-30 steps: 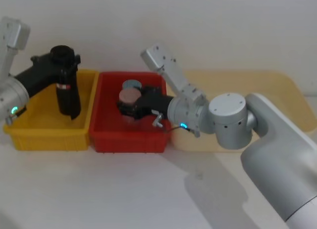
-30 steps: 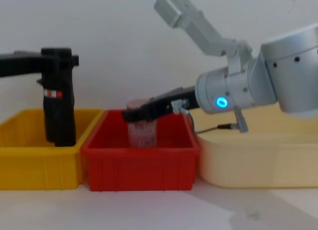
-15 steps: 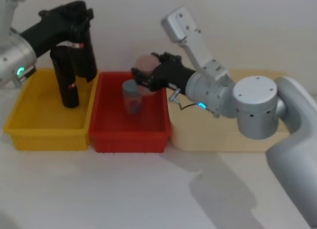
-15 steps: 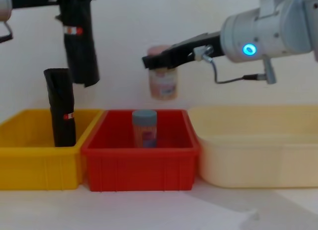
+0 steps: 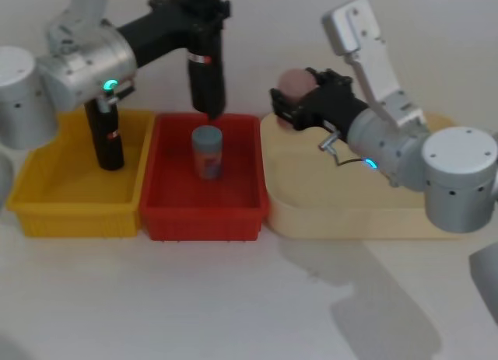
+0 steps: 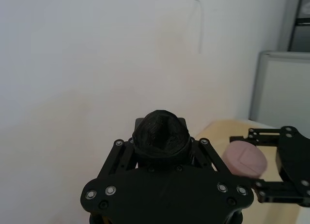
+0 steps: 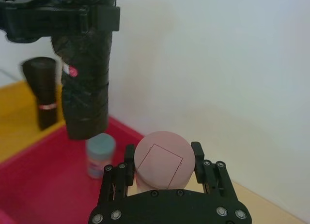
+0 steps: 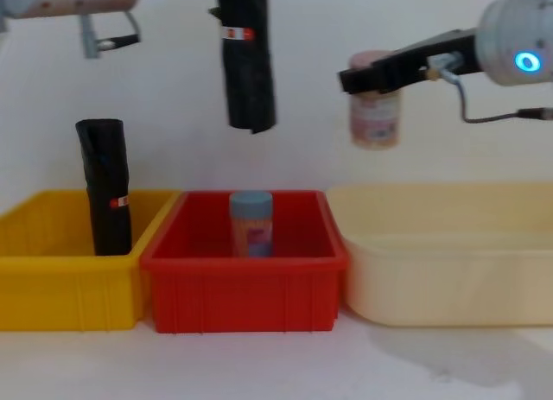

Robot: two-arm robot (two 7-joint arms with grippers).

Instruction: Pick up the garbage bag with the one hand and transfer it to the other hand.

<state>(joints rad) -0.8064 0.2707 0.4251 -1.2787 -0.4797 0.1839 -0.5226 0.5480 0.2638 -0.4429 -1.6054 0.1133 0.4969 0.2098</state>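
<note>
Two grippers were aloft, each closed on one item (both well above the bins).
Bulky left gripper [image 5: 204, 8], green ring lit, clamped the top of a black rolled plastic garbage bag [image 8: 248, 72] with a red-and-white band. The roll hung upright over the red rectangular plastic bin [image 8: 242, 288], its lower end clear of the blue-lidded cylindrical jar [image 5: 207, 150] standing inside. Slim right gripper [image 8: 373, 72], blue ring lit, gripped a pink-lidded cylindrical jar [image 8: 375, 119] at its cap, above the left end of the cream shallow plastic tray [image 8: 441, 279]. The two held items were apart. A second black roll [image 8: 105, 188] stood upright in the yellow rectangular plastic bin [image 5: 70, 216], just beside the red one.
</note>
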